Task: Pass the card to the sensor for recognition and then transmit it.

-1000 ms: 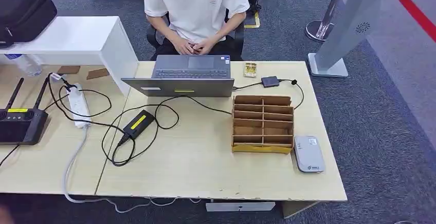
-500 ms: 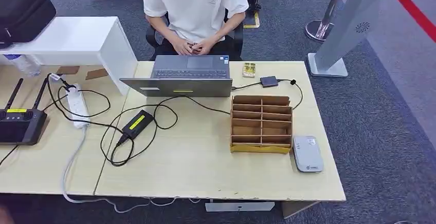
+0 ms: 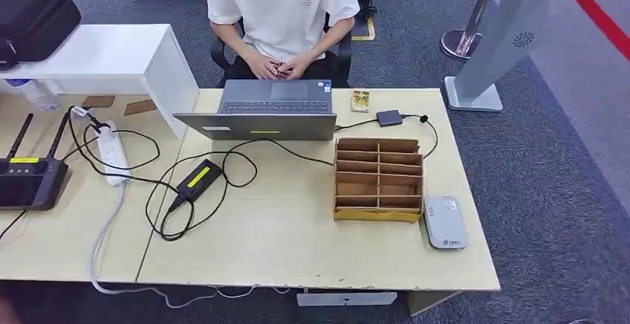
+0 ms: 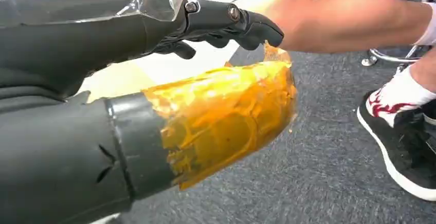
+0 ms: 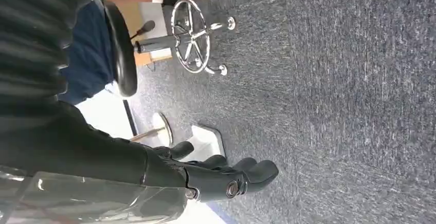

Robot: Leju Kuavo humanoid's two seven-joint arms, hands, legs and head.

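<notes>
A flat grey-white sensor (image 3: 444, 222) lies on the wooden table (image 3: 297, 242) near its right edge, beside a brown cardboard organizer (image 3: 379, 179) with several slots. A small yellow item (image 3: 361, 100) lies next to the laptop (image 3: 271, 108); I cannot tell whether it is the card. My left hand (image 4: 154, 29) hangs below table level with its dark fingers (image 4: 241, 21) apart from a thumb (image 4: 221, 116) wrapped in yellow tape, holding nothing. My right hand (image 5: 205, 175) hangs over the grey carpet, fingers loosely bent and empty.
A person (image 3: 282, 12) sits behind the laptop with hands together. A black power brick (image 3: 199, 177) and looped cables lie left of centre. A power strip (image 3: 113, 153), a black controller (image 3: 30, 179), a white stand (image 3: 104, 53) and a grey kiosk (image 3: 505, 34) surround the table.
The whole head picture has drifted slightly to the left, so the camera moved. Nothing on the table has shifted.
</notes>
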